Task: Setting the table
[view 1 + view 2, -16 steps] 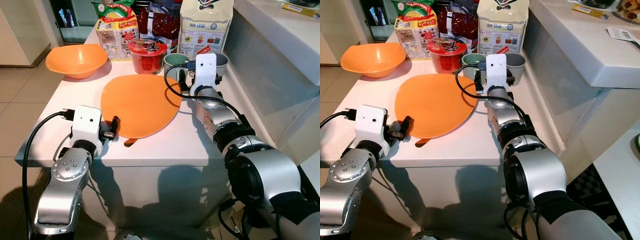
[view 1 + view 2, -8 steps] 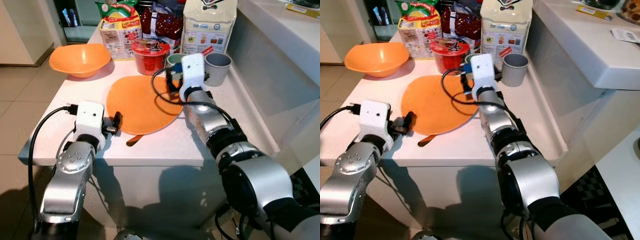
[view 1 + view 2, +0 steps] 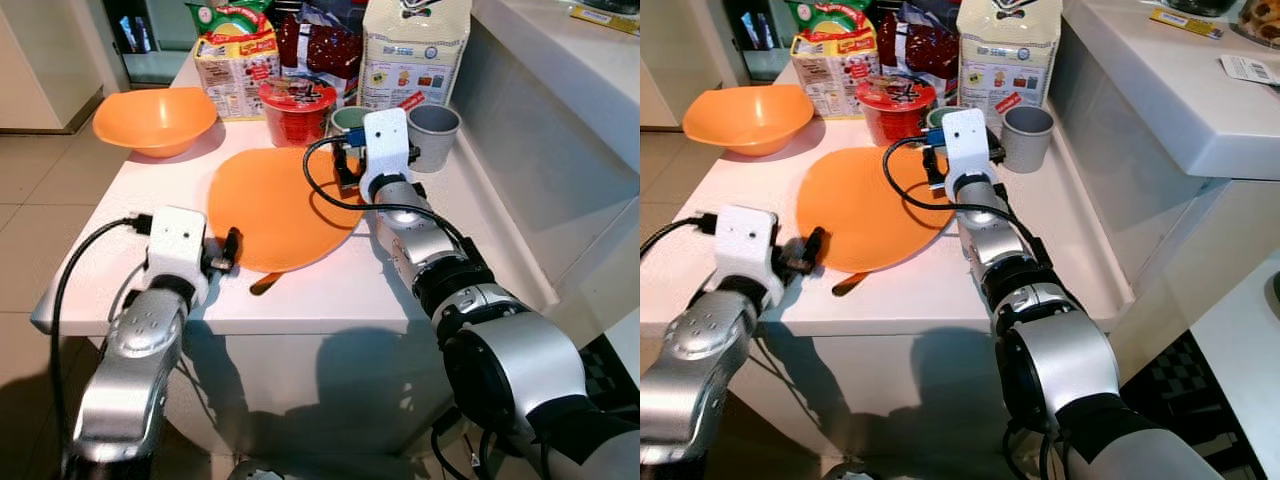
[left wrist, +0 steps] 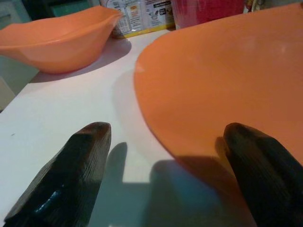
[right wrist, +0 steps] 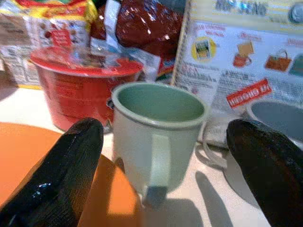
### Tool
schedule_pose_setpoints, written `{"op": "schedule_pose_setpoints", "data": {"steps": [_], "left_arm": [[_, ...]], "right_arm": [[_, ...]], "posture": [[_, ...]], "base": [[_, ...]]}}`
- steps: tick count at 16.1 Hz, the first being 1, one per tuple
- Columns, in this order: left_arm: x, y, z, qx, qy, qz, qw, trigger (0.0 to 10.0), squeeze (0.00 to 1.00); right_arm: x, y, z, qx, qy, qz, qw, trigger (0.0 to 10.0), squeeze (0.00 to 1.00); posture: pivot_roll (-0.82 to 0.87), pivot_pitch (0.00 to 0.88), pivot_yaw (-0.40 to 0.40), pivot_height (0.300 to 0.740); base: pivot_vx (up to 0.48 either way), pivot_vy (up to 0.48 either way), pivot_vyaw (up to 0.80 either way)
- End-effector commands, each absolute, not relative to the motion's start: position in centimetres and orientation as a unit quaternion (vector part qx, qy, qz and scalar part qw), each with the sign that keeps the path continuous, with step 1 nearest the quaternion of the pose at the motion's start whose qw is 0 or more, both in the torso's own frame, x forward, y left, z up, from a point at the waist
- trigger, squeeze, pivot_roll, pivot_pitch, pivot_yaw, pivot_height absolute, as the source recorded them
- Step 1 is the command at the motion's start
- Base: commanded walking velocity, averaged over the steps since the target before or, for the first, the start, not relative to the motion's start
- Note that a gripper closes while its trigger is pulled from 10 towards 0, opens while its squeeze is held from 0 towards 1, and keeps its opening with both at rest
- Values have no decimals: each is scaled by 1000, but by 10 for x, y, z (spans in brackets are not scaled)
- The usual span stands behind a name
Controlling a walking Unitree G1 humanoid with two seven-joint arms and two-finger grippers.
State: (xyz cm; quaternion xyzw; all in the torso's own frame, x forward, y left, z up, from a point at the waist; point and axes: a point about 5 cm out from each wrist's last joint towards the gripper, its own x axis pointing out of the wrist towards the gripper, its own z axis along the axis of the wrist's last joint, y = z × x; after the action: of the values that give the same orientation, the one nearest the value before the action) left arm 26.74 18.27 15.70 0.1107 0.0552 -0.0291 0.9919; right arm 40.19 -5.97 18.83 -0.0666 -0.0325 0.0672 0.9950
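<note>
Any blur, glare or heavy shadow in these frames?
Right wrist view: soft, the green mug and packets blurred, glare on the red bag. Left wrist view: dim, the orange plate shadowing the table. Eye views: sharp, with heavy shadows on the counter's front.

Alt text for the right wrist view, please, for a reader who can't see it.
A pale green mug stands upright, handle toward the camera, framed between the right claw's open black fingers. Behind it are a red instant-noodle cup and food packages; an orange plate edges in beside it.

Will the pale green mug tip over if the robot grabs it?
Probably not. The pale green mug stands upright on a flat base and looks empty, so likely light. Its glossy sides may be slippery between the open right gripper fingers, and its handle faces that gripper.
</note>
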Motion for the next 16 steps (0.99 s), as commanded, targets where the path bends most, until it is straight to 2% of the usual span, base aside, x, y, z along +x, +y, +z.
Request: {"op": "schedule_pose_setpoints", "data": {"steps": [1,7,8,9,16], "left_arm": [[260,185,146,121,92,-33,988,10000,0],[225,201,145,140,133,-23,981,10000,0],[220,205,146,142,140,-19,980,10000,0],[218,206,146,143,143,-16,979,10000,0],[206,203,147,134,156,-5,979,10000,0]], "right_arm": [[403,-63,184,-61,-13,53,997,10000,0],[399,-68,167,-39,27,32,998,10000,0],[398,-69,164,-35,29,33,998,9020,0],[398,-69,164,-33,28,34,998,0,0],[399,-64,170,-31,8,55,998,0,0]], "posture": [[404,21,-3,740],[453,139,48,740],[461,155,49,740],[464,162,47,740],[473,187,29,740]], "base": [[0,0,0],[0,0,0],[0,0,0],[0,0,0],[0,0,0]]}}
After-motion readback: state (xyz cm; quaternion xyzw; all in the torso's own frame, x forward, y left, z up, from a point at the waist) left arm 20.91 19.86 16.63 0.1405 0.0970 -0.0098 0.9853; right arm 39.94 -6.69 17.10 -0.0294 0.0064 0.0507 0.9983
